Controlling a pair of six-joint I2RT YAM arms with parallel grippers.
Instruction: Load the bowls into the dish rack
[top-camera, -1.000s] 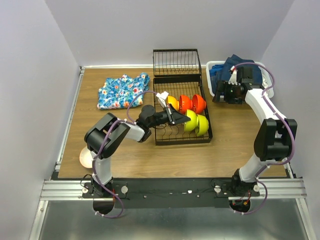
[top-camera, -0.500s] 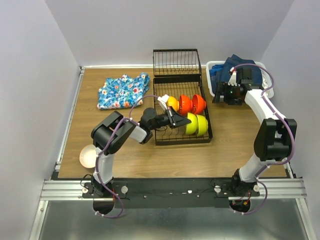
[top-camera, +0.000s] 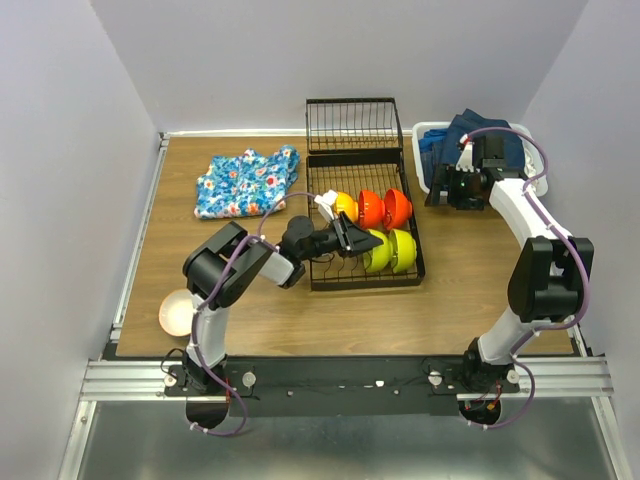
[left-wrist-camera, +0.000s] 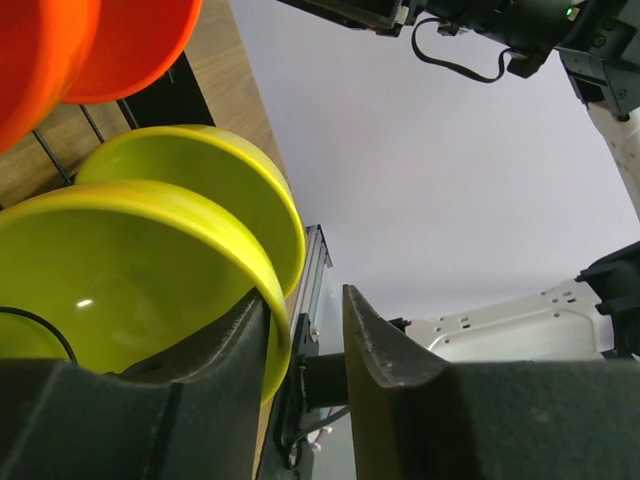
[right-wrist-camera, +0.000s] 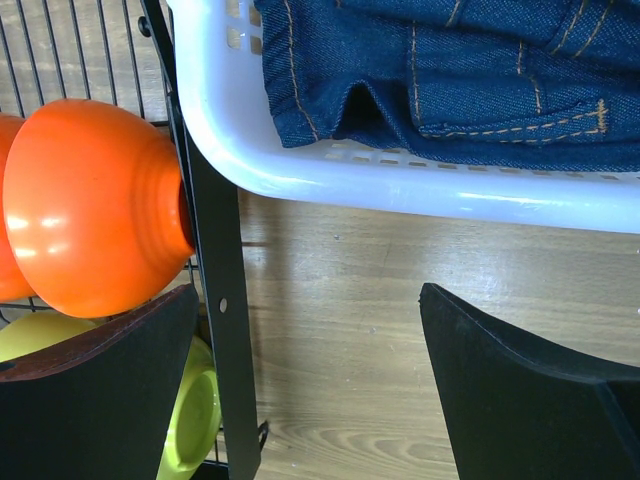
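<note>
Left wrist view is showing the lime-green bowl (left-wrist-camera: 120, 290) sitting in the near-right row of the dish rack (top-camera: 330, 272), just nudged nearer, with the left gripper (left-wrist-camera: 305, 310) slightly parted around its rim, likely releasing, while the right gripper (right-wrist-camera: 308, 292) is hovering wide open, empty.

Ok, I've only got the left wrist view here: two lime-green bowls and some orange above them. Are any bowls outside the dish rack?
Observer: Yes, one pale bowl sits on the table beside the left arm, well clear of the dish rack.
Operator: How many are in the rack altogether?
Observer: Five: one yellow-orange bowl, two red-orange bowls, plus your two lime-green bowls.
Operator: And the right arm?
Observer: Its end effector is open and empty, over bare wood between the rack and the white basket of denim.
</note>
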